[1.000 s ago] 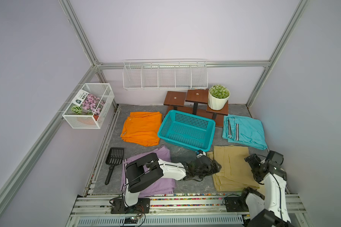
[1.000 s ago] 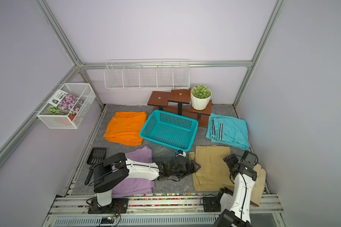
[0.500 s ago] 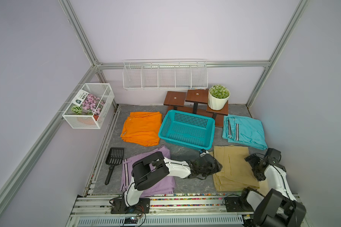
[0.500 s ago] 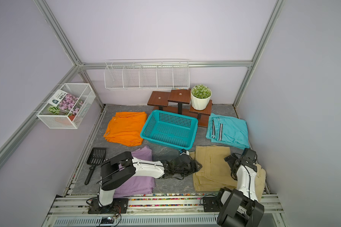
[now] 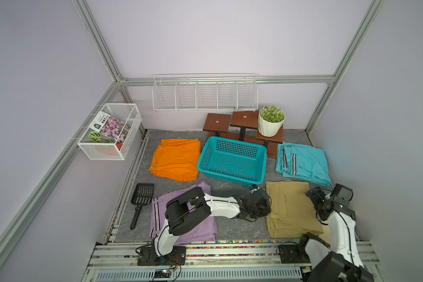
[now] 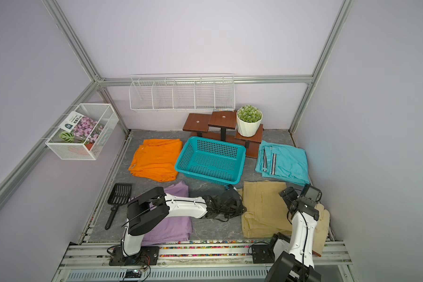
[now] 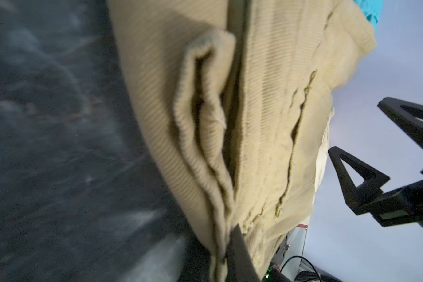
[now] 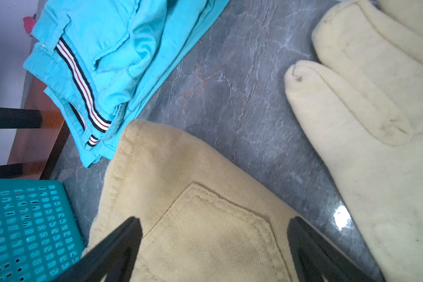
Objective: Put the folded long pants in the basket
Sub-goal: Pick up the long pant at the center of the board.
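The tan folded pants lie at the front right. My left gripper is at their left edge, shut on a fold of the tan cloth. My right gripper hangs open over their right part, with its jaws on either side of a pocket. The turquoise basket stands empty in the middle. Orange pants lie to its left and turquoise striped pants to its right. The lilac pants lie under my left arm.
A cream cloth lies at the front right beside the tan pants. A black scoop lies at the front left. Brown wooden stands carry a potted plant behind the basket. A white wire rack and a wire box hang on the walls.
My left gripper slid right to the tan pants' edge and went from open to shut on the cloth. The right arm shifted slightly over the tan pants and stays open.
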